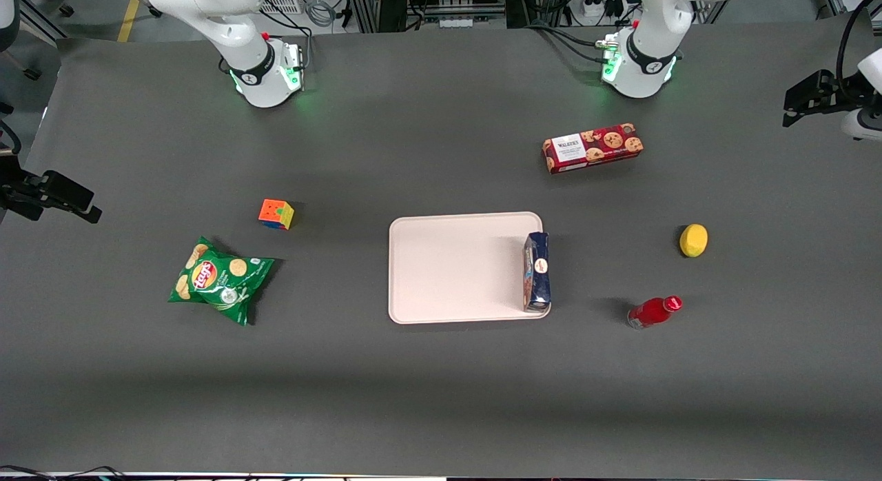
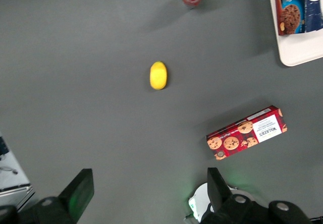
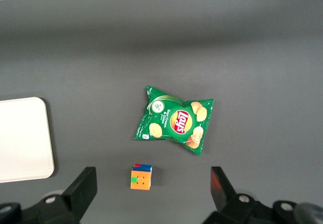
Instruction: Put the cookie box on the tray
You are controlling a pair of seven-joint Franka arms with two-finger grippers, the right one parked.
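The dark navy-blue cookie box (image 1: 537,271) lies on the pale pinkish-white tray (image 1: 455,267), along the tray's edge toward the working arm's end. The box (image 2: 298,7) and a corner of the tray (image 2: 298,52) also show in the left wrist view. My left gripper (image 1: 803,102) hangs high near the working arm's end of the table, well away from the tray. In its wrist view the gripper (image 2: 146,193) is open and empty, with only bare table between its fingers.
A red chocolate-chip cookie box (image 1: 592,147) lies near the working arm's base. A yellow lemon (image 1: 693,240) and a red bottle (image 1: 653,311) lie beside the tray toward the working arm's end. A green chips bag (image 1: 219,280) and a colour cube (image 1: 275,213) lie toward the parked arm's end.
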